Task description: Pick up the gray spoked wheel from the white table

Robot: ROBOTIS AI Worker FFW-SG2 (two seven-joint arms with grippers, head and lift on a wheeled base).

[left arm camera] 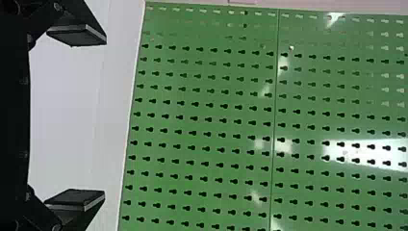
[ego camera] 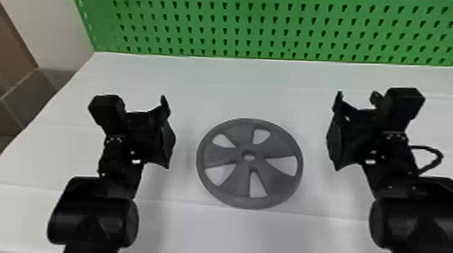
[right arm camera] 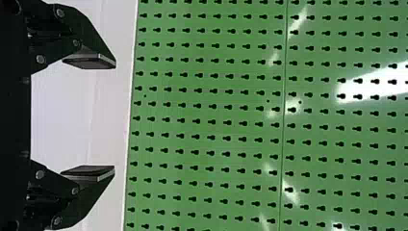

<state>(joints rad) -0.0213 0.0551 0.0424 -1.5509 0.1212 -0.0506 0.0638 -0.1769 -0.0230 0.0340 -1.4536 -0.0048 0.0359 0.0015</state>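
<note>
Flanking the gray spoked wheel, two hands are held one to each side of it, with white surface showing between each hand and the rim. The wheel lies flat on the white table, apart from both. Beyond the wheel, a broad band of table runs back to its far edge, where a green perforated board rises; more table stretches from the wheel's near rim toward the robot. The table's left edge slants past well to the left of the wheel, with the left arm between.

That arm comes in from the bottom edge, left of the wheel, and its left hand has its two fingers spread wide. Right of the wheel, the right arm slants in from the lower right corner, a cable looping beside its wrist. Its right hand also has both fingers well apart, and its wrist view faces the board.
</note>
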